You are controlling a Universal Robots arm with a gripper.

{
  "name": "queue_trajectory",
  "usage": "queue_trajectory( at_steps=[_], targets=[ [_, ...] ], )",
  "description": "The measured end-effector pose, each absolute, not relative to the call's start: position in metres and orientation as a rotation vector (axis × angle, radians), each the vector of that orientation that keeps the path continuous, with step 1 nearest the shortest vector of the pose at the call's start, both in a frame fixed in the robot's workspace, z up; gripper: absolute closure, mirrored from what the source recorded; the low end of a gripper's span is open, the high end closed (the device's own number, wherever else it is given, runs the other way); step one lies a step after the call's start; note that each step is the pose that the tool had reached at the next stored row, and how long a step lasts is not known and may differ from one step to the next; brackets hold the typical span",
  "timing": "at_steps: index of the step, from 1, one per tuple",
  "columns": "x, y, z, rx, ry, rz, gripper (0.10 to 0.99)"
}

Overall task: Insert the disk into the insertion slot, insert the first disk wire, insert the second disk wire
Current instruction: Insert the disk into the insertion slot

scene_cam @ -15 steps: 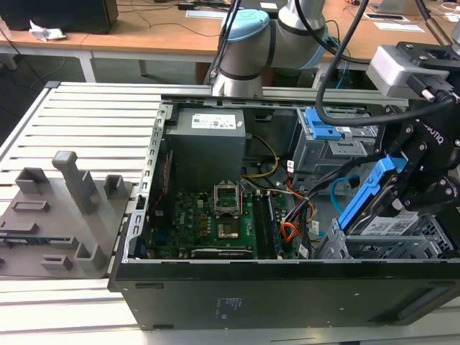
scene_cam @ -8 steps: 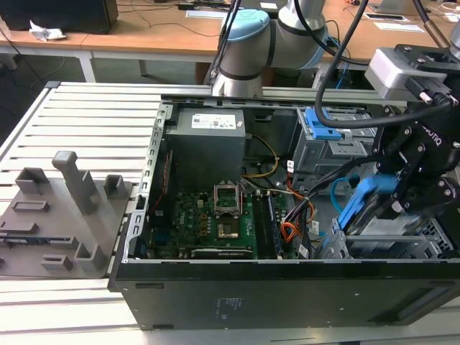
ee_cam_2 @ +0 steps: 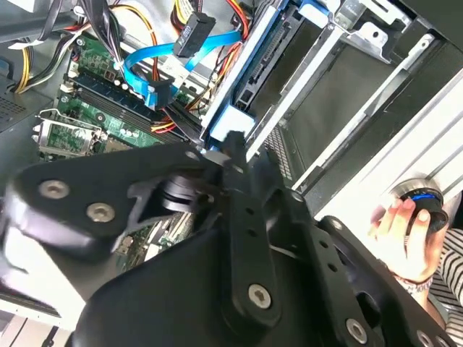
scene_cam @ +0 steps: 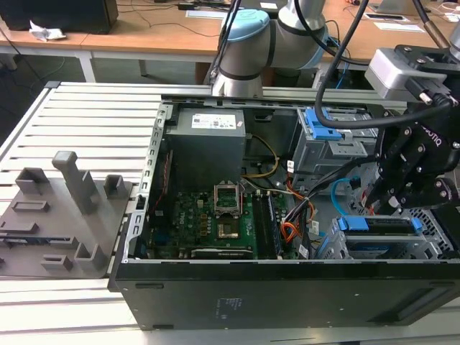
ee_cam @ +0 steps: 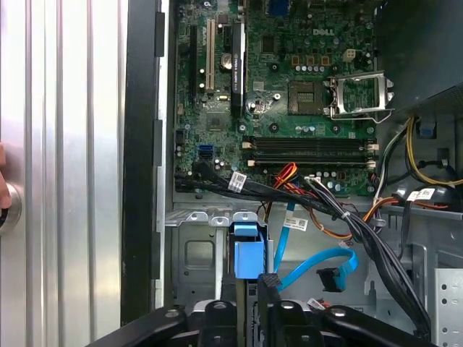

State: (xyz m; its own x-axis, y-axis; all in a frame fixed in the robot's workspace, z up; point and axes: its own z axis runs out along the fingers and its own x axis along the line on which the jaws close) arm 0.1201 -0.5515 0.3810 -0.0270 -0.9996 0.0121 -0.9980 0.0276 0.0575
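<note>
Disk [scene_cam: 377, 225] stands edgewise inside slot [scene_cam: 435, 244]; tool [scene_cam: 384, 207] just above slot, closing above the disk's blue frame; blue cable [ee_cam: 304, 266] lies loose beside slot.

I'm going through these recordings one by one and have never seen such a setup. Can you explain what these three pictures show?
A robot arm with a black claw works inside an open computer case lying on a slatted metal table. The exterior view looks on from off the arm; both wrist views ride on the arm, looking past the claw. The claw is at the disk, a drive in a blue carrier, by the low grey insertion slot. Nearby are the green motherboard and a blue cable. A grey fixture sits on the table. A person's hand shows in the second wrist view.
</note>
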Motion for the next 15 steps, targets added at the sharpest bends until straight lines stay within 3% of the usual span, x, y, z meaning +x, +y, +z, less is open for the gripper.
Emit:
queue_trajectory(
  at_steps=[1,2,15],
  targets=[
    [0.1201,-0.5515,0.3809,2.157,-2.216,-0.051,0.851],
    [0.1201,-0.5515,0.3809,2.157,-2.216,-0.051,0.973],
    [0.1280,-0.5509,0.3800,2.156,-2.215,-0.053,0.980]
  ],
)
